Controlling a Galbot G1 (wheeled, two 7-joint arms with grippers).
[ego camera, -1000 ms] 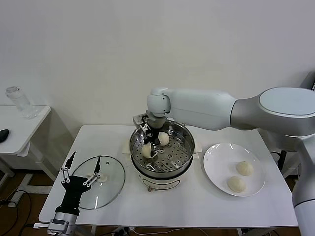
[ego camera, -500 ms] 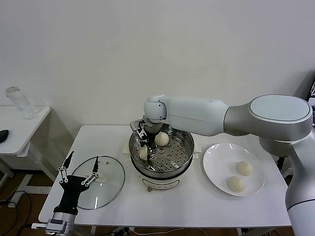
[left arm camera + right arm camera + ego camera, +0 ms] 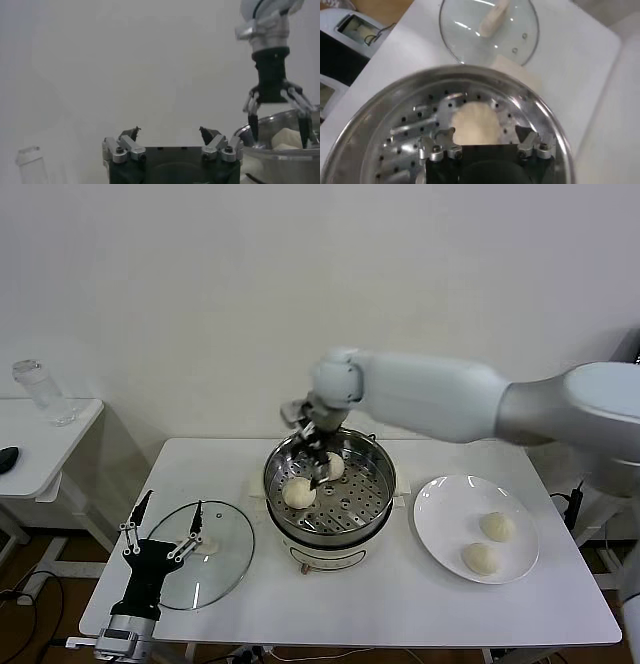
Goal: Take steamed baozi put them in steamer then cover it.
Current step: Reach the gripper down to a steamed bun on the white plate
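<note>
Head view: right gripper (image 3: 318, 469) spread wide above the steamer (image 3: 385, 494), clear of a bun (image 3: 299, 492).
Its fingertips are rising away from that bun; left gripper (image 3: 163, 533), also open, waits by the cover (image 3: 235, 559).

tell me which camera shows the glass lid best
The head view: the whole glass lid lies flat on the table, left of the steamer. The right wrist view shows most of it, handle up, beyond the steamer's rim. The left wrist view does not show it.

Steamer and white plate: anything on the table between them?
Nothing. Head view shows bare tabletop between steamer and plate.
</note>
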